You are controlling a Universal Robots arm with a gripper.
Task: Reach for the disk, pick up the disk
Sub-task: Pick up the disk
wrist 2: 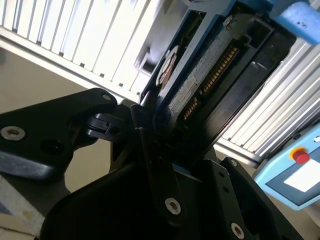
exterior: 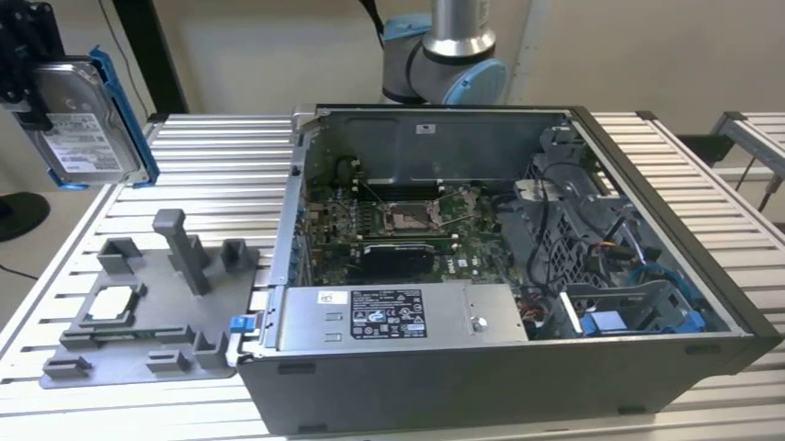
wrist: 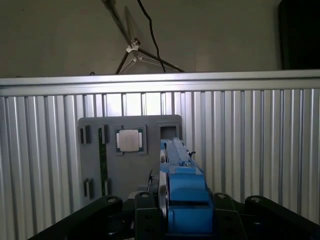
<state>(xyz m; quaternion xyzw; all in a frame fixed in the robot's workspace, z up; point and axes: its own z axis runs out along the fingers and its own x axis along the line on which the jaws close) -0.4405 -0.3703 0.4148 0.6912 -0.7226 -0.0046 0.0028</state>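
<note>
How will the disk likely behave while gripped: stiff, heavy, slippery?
Probably stiff: the disk is a flat metal slab in a blue bracket and hangs upright from the gripper without sagging. Likely dense for its size. Its smooth faces could slip, since it seems gripped near one edge.

1. The arm [exterior: 439, 50] shows at the top middle of the exterior view as a silver tube above a grey joint with blue caps.
2. The gripper [exterior: 43, 87] hangs raised at the exterior view's upper left (black body, pointing downward).
3. Its jaws are clamped on the disk [exterior: 88, 115].
4. In the first wrist view, black fingers [wrist: 146, 217] flank the disk's edge.
</note>
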